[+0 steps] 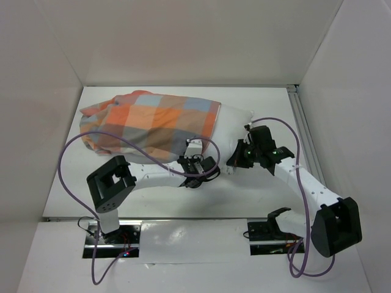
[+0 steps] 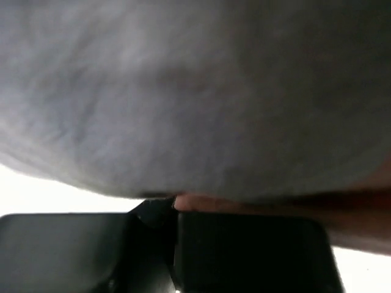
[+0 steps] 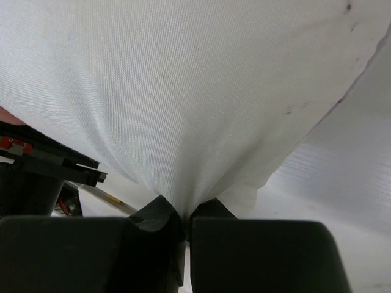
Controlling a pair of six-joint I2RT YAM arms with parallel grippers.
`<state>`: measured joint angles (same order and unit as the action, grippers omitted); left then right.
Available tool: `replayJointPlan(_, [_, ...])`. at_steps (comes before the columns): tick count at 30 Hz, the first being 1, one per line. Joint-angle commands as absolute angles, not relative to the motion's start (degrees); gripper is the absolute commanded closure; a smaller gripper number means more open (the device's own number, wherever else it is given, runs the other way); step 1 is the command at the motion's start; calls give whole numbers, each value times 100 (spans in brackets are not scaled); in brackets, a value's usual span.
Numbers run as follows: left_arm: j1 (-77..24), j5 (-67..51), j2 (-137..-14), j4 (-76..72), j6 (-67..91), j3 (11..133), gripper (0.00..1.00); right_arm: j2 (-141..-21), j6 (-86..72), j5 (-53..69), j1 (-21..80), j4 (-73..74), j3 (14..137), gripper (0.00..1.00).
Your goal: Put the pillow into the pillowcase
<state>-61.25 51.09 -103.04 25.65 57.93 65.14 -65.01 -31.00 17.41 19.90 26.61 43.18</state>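
Pinching just cloth: right gripper (image 3: 183,221) is clamped tight on a thin fold of the pillow (image 3: 183,91), whose bare end sticks out right of the pillowcase (image 1: 153,119). Left gripper (image 2: 176,206) looks closed on the orange hem, though the view is blurry. Risks: the fold slips under push, or the hem pulls free and the case bunches, leaving that end out.
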Motion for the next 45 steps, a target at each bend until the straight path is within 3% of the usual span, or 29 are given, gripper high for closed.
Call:
replayJointPlan(1, [-6091, 5002, -10038, 2602, 5592, 6749, 100, -6495, -3120, 1784, 2030, 2224, 4702, 100])
replayJointPlan(6, [-6802, 4081, -9519, 2304, 4458, 7590, 100, -6890, -3270, 2021, 2083, 1733, 4702, 100])
replayJointPlan(11, [-6855, 1699, -9519, 1705, 3262, 8559, 100, -7250, -3533, 2241, 2083, 1231, 4755, 100])
replayJointPlan(18, [-5601, 27, -9747, 2380, 2813, 10614, 100, -7113, -3428, 2163, 2083, 1379, 5387, 100])
replayJointPlan(22, [-5301, -44, -9800, 3688, 2602, 12308, 100, -6297, -3112, 1855, 2083, 2465, 5511, 100])
replayJointPlan(28, [-5177, -201, -9439, 4903, 2794, 13279, 100, -4995, -2979, 1433, 2083, 4172, 5388, 100])
replayJointPlan(31, [-5177, -824, -9439, 5369, 3102, 14025, 100, -4737, -2979, 1240, 2083, 5610, 5729, 100])
replayJointPlan(34, [-4749, -1886, -9544, 5240, 3541, 13765, 100, -4667, -3119, 1178, 2083, 6361, 6178, 100])
replayJointPlan(37, [-4291, -2504, -9868, 4940, 3542, 13167, 100, -4728, -3173, 1291, 2083, 6627, 6293, 100])
replayJointPlan(43, [-3393, -2663, -12267, 4695, 3262, 14527, 100, -5737, -3349, 1020, 2083, 5065, 6293, 100])
replayJointPlan(45, [-3270, -2585, -12453, 4510, 3182, 14424, 77, -6414, -3419, 959, 2013, 4216, 6389, 100])
